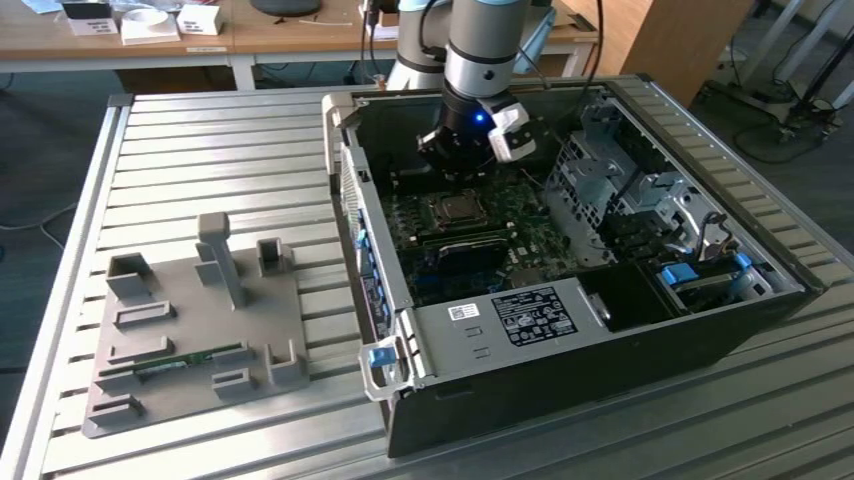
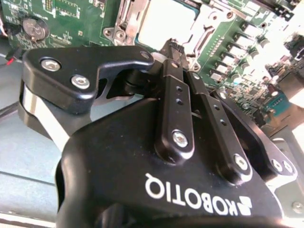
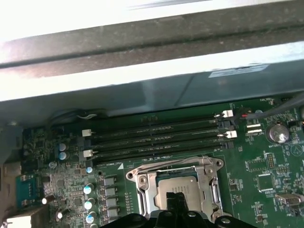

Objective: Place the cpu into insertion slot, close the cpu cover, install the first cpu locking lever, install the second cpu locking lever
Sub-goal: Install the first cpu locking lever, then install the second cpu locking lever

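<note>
The cpu lies flat in the insertion slot on the green motherboard; its silvery top also shows in the second wrist view. The cpu cover lies down around the chip as a silvery frame. My gripper hangs just above the chip with its black fingers pressed together and nothing visible between them. In the exterior view the gripper is inside the open computer case, right over the socket and the cpu. I cannot tell how the locking levers stand.
Long black memory slots run beside the socket toward the case wall. A drive cage fills the case at the exterior view's right. A grey fixture plate stands on the slatted table at the exterior view's left.
</note>
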Controlling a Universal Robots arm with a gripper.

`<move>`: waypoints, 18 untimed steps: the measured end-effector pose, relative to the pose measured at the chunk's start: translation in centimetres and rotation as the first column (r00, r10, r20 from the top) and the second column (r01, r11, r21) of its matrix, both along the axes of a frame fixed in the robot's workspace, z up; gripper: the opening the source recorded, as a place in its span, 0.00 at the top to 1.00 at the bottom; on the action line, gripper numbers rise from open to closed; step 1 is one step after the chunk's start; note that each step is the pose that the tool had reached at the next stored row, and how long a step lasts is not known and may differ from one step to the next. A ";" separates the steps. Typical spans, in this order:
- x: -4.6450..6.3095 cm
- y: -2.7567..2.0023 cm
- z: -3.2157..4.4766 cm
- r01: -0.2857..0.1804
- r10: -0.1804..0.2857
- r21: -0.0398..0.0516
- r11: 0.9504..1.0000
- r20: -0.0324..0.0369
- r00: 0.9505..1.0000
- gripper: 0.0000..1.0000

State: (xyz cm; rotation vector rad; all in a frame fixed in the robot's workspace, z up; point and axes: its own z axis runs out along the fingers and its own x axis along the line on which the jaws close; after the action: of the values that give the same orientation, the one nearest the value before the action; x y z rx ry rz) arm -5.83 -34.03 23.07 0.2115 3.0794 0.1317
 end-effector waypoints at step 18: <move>0.0 0.00 0.53 -0.021 0.021 0.000 1.000 0.000 1.000 0.89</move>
State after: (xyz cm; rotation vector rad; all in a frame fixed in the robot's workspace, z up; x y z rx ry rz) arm -5.83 -34.03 23.61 0.1788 3.0824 0.1324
